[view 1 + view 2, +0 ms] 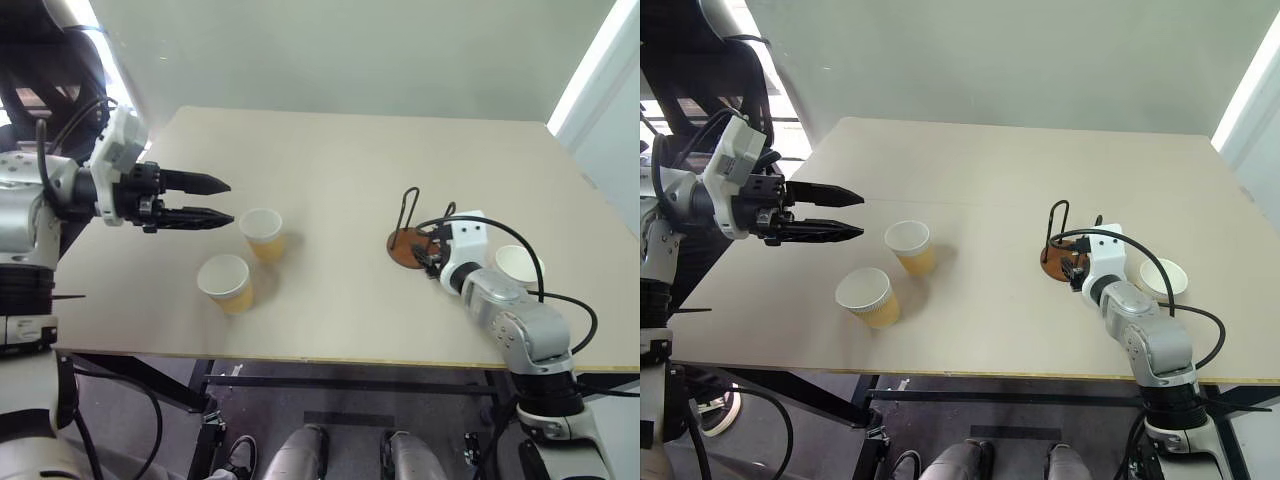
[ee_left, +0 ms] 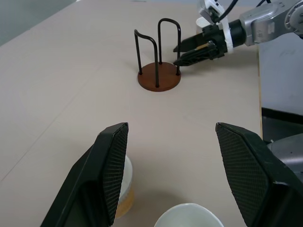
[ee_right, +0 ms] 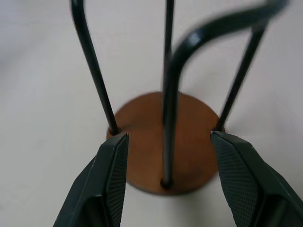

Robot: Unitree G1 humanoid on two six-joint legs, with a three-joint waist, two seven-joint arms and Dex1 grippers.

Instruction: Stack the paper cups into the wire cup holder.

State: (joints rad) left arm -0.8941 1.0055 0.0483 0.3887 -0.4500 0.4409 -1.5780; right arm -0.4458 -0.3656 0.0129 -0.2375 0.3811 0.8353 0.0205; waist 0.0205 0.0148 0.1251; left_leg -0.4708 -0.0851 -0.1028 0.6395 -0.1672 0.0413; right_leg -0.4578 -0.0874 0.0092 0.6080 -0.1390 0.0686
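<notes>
The wire cup holder (image 1: pixel 404 246), a reddish-brown disc with two dark wire loops, stands empty right of the table's middle. My right gripper (image 1: pixel 430 258) is open just at the holder's near rim, pointing at it; in the right wrist view its fingers (image 3: pixel 112 175) flank the disc (image 3: pixel 189 142) with nothing held. One paper cup (image 1: pixel 519 266) stands upright to the right of that arm. Two more paper cups (image 1: pixel 262 233) (image 1: pixel 225 283) stand upright at the left. My left gripper (image 1: pixel 228 200) hovers open just left of them, above the table, pointing right.
The tan table (image 1: pixel 340 160) has bare room across its middle and back. Its front edge (image 1: pixel 330 360) runs close below the cups and the right arm. A cable (image 1: pixel 560 300) loops off the right wrist over the table's right side.
</notes>
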